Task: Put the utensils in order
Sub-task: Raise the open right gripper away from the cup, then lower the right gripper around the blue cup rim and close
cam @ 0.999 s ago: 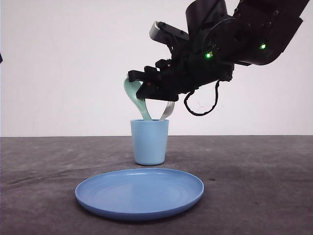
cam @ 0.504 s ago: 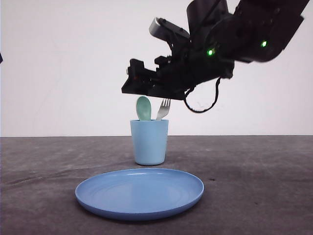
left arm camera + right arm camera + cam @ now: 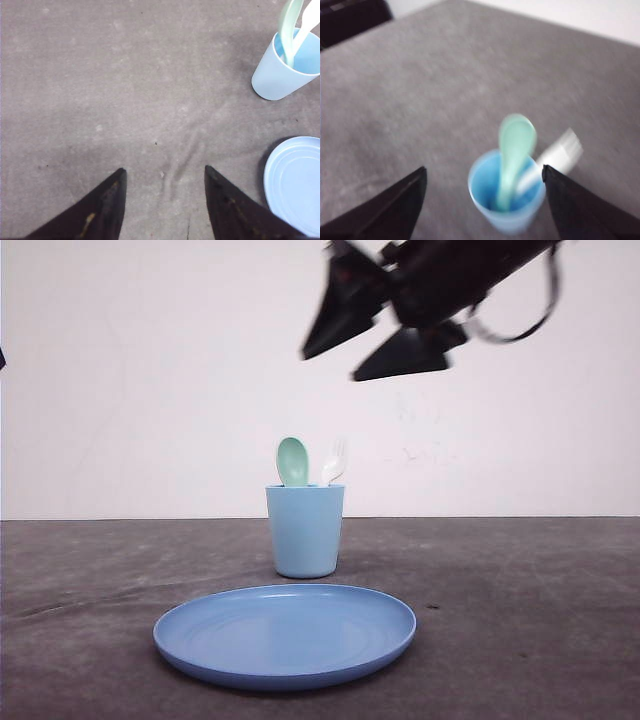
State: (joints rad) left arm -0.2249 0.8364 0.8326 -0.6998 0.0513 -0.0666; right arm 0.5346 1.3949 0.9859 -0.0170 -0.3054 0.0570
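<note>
Blurred spoon and fork stand in the cup, between spread jaws.

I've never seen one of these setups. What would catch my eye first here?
Probably the light blue cup at the table's middle, with a mint-green spoon and a white fork standing in it. A round blue plate lies in front of it. High above, the right arm's dark tool hangs open and empty.
</note>
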